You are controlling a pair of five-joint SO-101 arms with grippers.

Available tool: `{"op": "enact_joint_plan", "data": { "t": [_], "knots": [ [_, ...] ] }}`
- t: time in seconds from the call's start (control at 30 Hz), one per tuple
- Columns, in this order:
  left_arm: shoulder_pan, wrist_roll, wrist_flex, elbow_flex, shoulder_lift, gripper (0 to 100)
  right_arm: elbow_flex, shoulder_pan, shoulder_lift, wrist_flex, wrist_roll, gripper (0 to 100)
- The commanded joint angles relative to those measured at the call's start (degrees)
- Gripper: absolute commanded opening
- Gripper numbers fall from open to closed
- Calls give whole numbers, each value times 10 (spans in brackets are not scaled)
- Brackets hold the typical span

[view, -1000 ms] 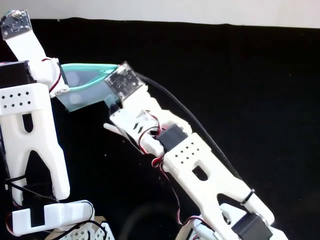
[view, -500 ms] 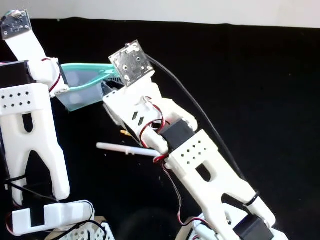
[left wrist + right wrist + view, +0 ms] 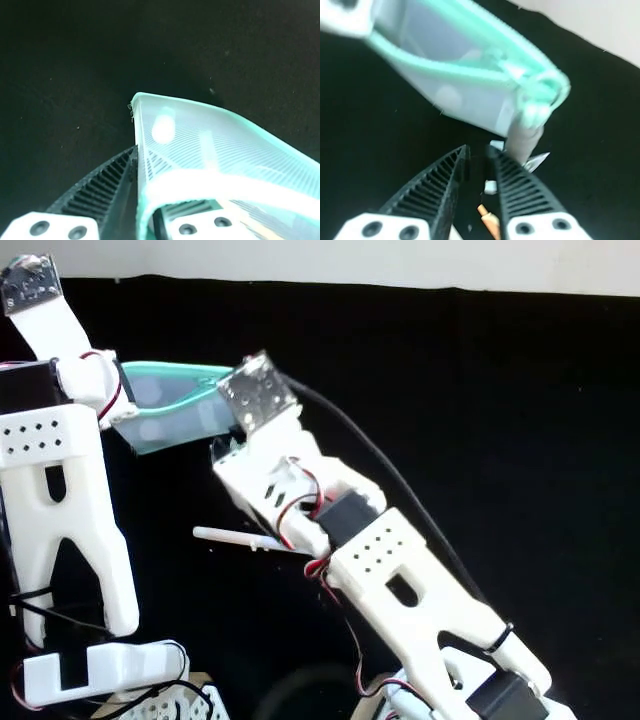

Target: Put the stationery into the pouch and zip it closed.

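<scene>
The teal translucent pouch (image 3: 170, 412) hangs above the black table, and my left gripper (image 3: 118, 408) is shut on its left end. In the left wrist view the pouch (image 3: 210, 150) runs out from between the ribbed fingers (image 3: 100, 190). My right gripper (image 3: 477, 152) sits just under the pouch's other end (image 3: 470, 95), its fingers a narrow gap apart with nothing between them. The grey zipper pull (image 3: 522, 137) dangles beside one finger. A white pen (image 3: 232, 536) lies on the table beside the right arm (image 3: 290, 480). An orange pencil tip (image 3: 487, 220) shows below the fingers.
The black tabletop (image 3: 500, 420) stretches to the right and back, up to a pale wall edge (image 3: 400, 262). The left arm's white base (image 3: 70, 540) stands at the front left. A small white scrap (image 3: 491, 187) lies on the table under the right gripper.
The white pen, near the right gripper a second ago, dropped and now lies flat on the table. The right wrist lifted and swung back to the pouch's end. The left arm held still.
</scene>
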Motion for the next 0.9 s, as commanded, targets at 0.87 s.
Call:
{"op": "enact_joint_plan", "data": {
  "t": [0.87],
  "knots": [
    [-157,29,-39,-75,3,7,-211,-10,274,3,-28,147]
  ]
}}
